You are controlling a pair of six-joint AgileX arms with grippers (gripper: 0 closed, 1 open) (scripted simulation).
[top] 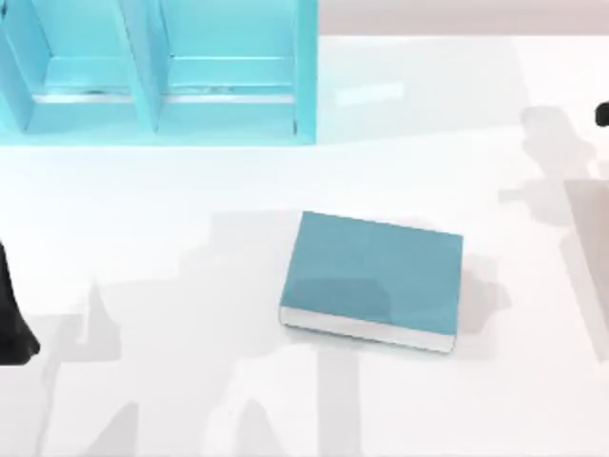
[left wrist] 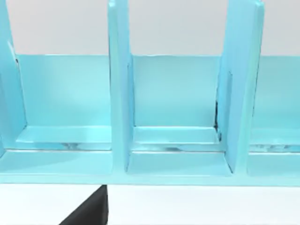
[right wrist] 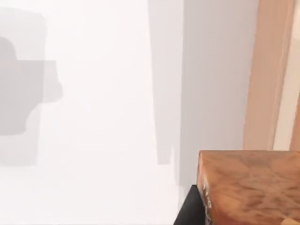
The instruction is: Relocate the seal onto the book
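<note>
From above, the book (top: 373, 276) lies flat on the white table (top: 171, 219), a little toward four o'clock of centre, teal cover up, its pale page edge facing six o'clock. The teal shelf (top: 152, 71) stands at the table's eleven o'clock, well apart from the book.

My left arm (top: 11, 314) sits at the nine o'clock edge as a dark shape. Its wrist camera faces the shelf's open compartments (left wrist: 176, 108) and the white table in front of them; whether the left claw is apart or together I cannot tell.

A small dark part of my right arm (top: 602, 114) shows at the two o'clock edge. In the right wrist view the seal (right wrist: 251, 187), an orange-amber block, sits close to the lens with a dark part against it. Whether the right claw grips it I cannot tell.
</note>
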